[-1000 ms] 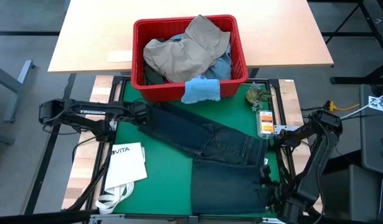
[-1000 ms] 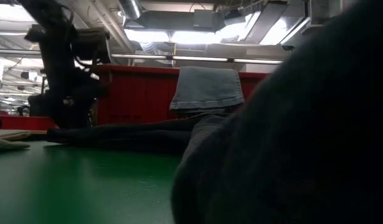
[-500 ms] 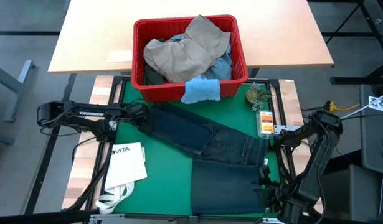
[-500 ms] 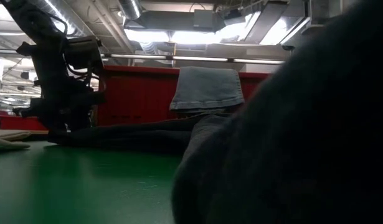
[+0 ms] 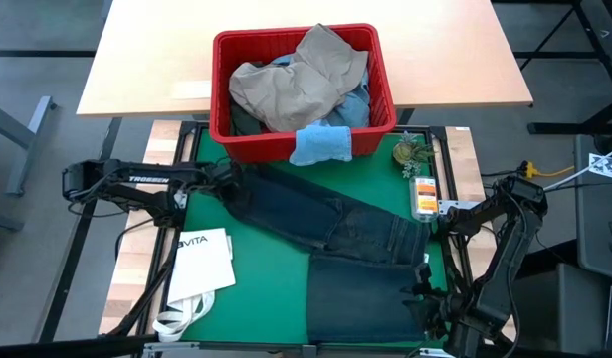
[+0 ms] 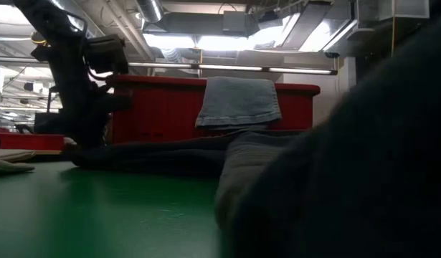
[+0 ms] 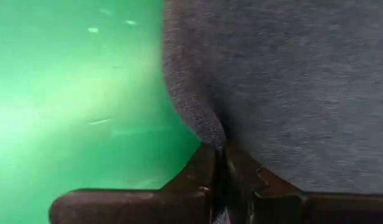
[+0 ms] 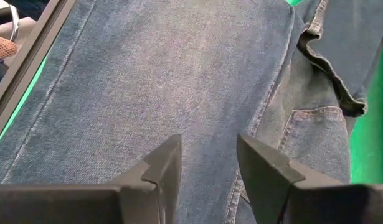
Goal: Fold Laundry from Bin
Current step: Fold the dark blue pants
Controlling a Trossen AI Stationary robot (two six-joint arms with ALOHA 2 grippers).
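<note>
- Dark navy denim jeans (image 5: 325, 224) lie spread on the green mat, before the red slotted plastic bin (image 5: 222, 124).
- Left gripper (image 5: 233, 182) pinches only their hem edge; thin purchase could slip.
- Right gripper (image 8: 207, 163) hovers with fingers apart over the jeans, so they may drag lopsided.

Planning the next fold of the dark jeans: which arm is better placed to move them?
Probably left: the left gripper is shut on the dark jeans' edge. The right gripper hangs open above the denim.
</note>
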